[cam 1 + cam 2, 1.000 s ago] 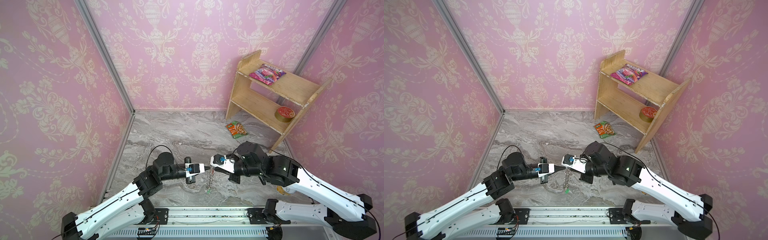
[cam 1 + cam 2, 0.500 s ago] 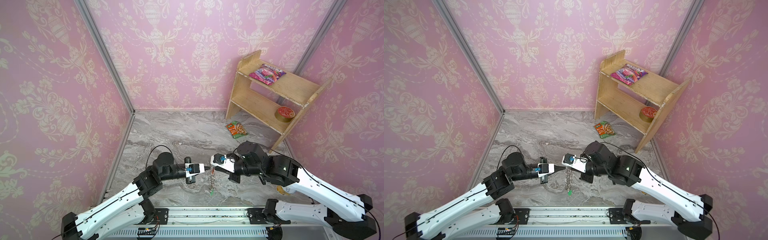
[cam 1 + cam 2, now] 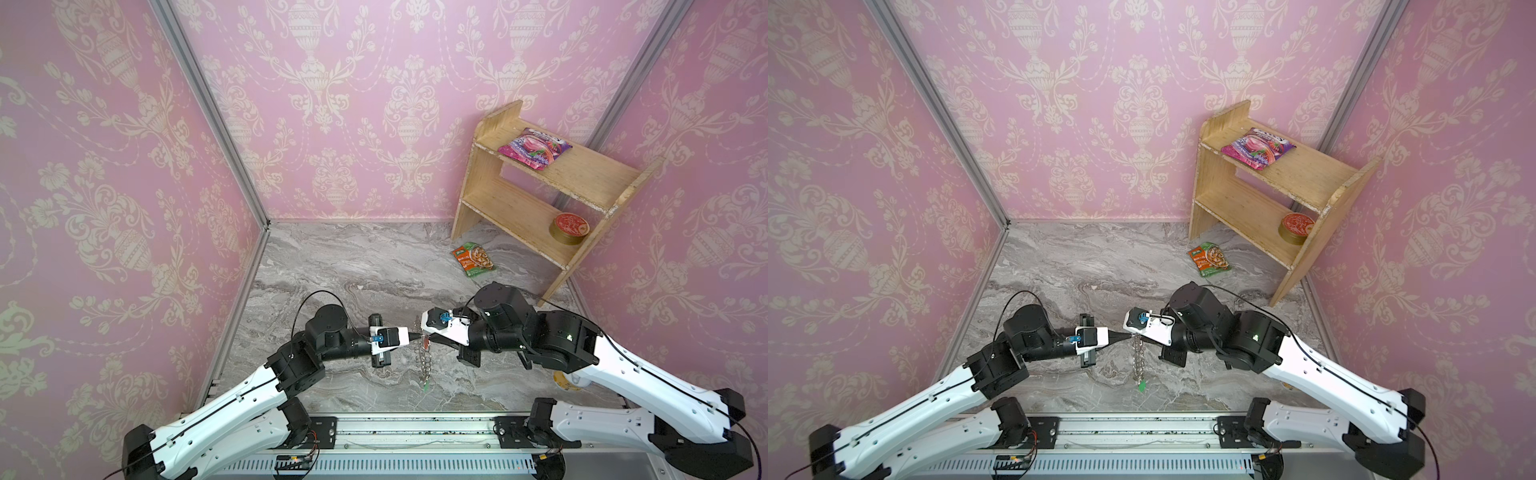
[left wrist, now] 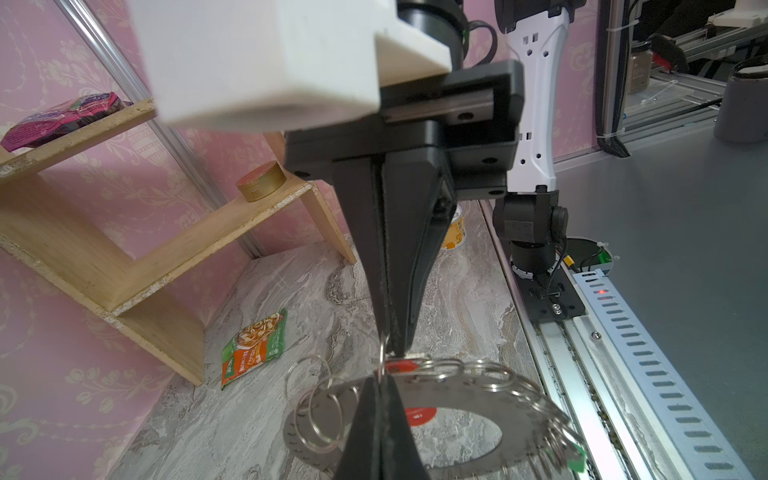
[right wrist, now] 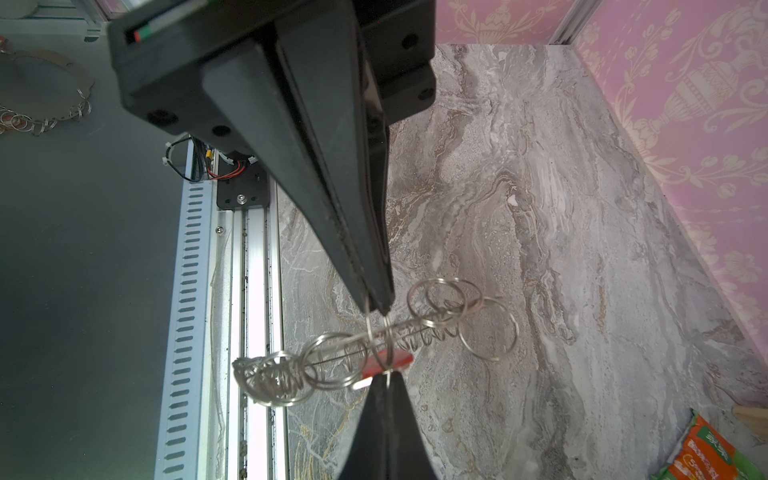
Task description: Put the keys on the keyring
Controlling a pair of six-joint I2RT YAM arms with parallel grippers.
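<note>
The keyring (image 3: pixel 424 357) (image 3: pixel 1137 357) hangs edge-on above the marble floor, held up at its top rim. In the left wrist view it is a flat grey ring (image 4: pixel 478 401) with wire loops around its rim. My left gripper (image 3: pixel 414 334) (image 4: pixel 382 376) and right gripper (image 3: pixel 423 333) (image 5: pixel 388 376) meet tip to tip, each shut on a thin wire loop there. A red-tagged key (image 5: pixel 388 360) (image 4: pixel 401 365) hangs right at the tips. A green-tagged key (image 3: pixel 425 388) (image 4: pixel 575 461) dangles at the ring's low end.
A wooden shelf (image 3: pixel 540 195) stands at the back right with a pink packet (image 3: pixel 534 148) and a red tin (image 3: pixel 568 227). An orange-green packet (image 3: pixel 473 259) lies on the floor. A yellow cup (image 3: pixel 567 380) sits by the right arm. A metal rail (image 3: pixel 415 428) runs along the front.
The hanging keyring has swung slightly to the right and its green tag now shows lower. Both grippers stay shut and almost still.
</note>
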